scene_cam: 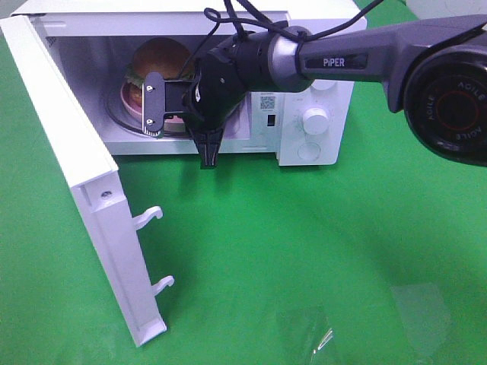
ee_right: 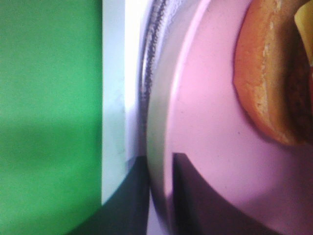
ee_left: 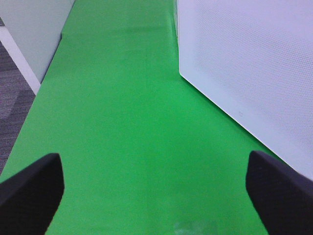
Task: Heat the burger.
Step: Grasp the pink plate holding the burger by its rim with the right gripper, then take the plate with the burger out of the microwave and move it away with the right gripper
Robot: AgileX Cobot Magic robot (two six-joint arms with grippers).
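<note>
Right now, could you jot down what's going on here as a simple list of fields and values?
microwave: white, on a green table
microwave door: swung wide open
burger: inside the microwave, on the pink plate
right end effector: at the oven mouth, fingers closed on the pink plate's rim
left end effector: open, holding nothing, over bare green table beside the microwave
heating: not started, door open

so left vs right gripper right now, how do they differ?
Left gripper: jaws wide apart, nothing between them, over bare green cloth beside the microwave. Right gripper: reached into the open microwave, jaws nearly closed around the pink plate rim, with the burger on that plate. Whether the plate is clamped isn't clear. Both have dark fingers.
</note>
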